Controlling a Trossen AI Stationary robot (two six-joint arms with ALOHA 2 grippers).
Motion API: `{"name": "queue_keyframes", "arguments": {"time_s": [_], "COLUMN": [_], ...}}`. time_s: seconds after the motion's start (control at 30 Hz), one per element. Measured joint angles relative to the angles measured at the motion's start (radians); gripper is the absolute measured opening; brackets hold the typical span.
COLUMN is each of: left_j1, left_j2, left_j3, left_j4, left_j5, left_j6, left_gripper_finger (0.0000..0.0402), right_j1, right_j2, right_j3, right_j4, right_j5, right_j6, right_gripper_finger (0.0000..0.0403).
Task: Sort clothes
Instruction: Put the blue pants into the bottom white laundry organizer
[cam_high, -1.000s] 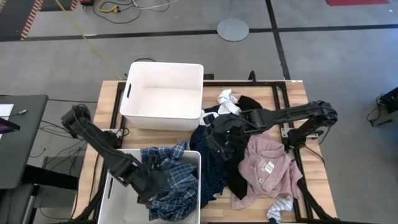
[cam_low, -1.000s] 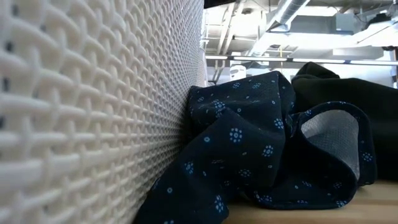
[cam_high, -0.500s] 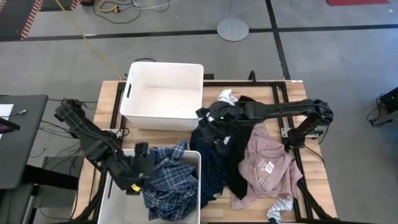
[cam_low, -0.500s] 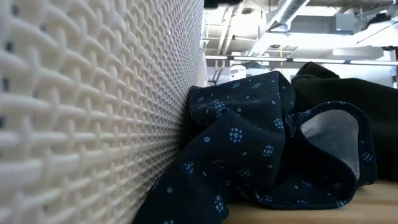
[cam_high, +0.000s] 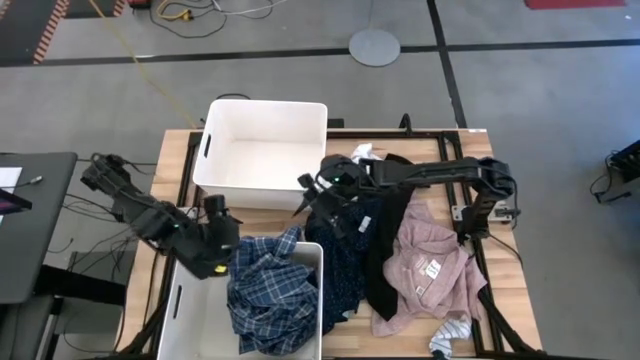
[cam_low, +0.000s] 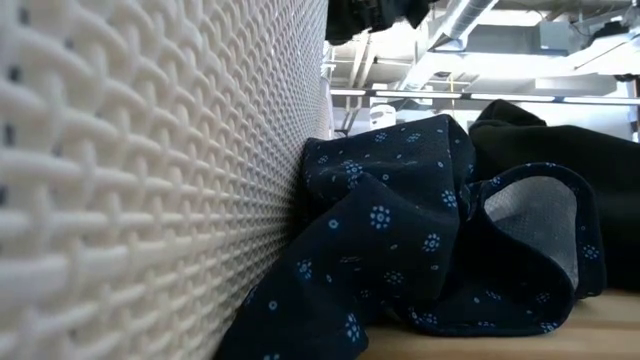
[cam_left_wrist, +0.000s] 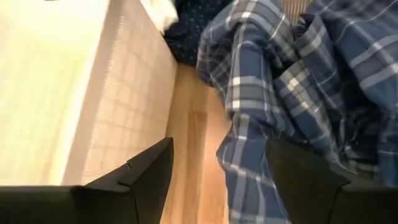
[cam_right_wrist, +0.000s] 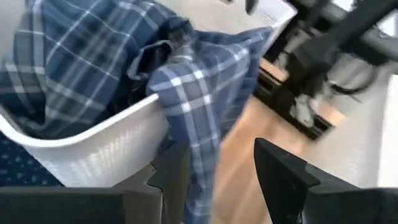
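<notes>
My left hand (cam_high: 218, 222) hangs empty with fingers parted, just beside the near bin (cam_high: 185, 310), where the plaid shirt (cam_high: 272, 295) lies, one sleeve draped over the rim toward the worktop (cam_high: 345, 318). My right hand (cam_high: 322, 196) is parted and empty too, above the top edge of the navy dotted piece (cam_high: 343, 262). That piece runs lengthwise down the worktop, away from the far bin (cam_high: 263, 156) and against the near bin's wall, so my right hand is much the nearer. The black piece (cam_high: 385, 250) and pink shirt (cam_high: 432, 265) lie beyond it. How far the navy cloth tucks under the black one I cannot make out.
</notes>
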Motion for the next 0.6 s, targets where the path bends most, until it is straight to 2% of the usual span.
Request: {"name": "queue_keyframes", "arguments": {"time_s": [0.13,0.37,0.5,0.6], "left_j1": [0.075,0.179,0.187,0.187], "left_j2": [0.000,0.002,0.002,0.002], "left_j3": [-0.043,-0.076,-0.076,-0.076], "left_j4": [0.087,0.132,0.165,0.178], "left_j5": [0.082,0.168,0.170,0.173], "left_j6": [0.112,0.212,0.249,0.263], "left_gripper_finger": [0.0251,0.0251,0.0251,0.0251], "right_j1": [0.004,0.017,0.023,0.023], "right_j2": [0.053,0.139,0.152,0.152], "right_j3": [0.030,0.094,0.123,0.123], "right_j4": [0.001,-0.008,-0.001,0.029], "right_j5": [-0.051,-0.105,-0.113,-0.116], "right_j6": [-0.001,-0.002,-0.003,-0.002], "right_gripper_finger": [0.0194,0.0189,0.0168,0.0135]}}
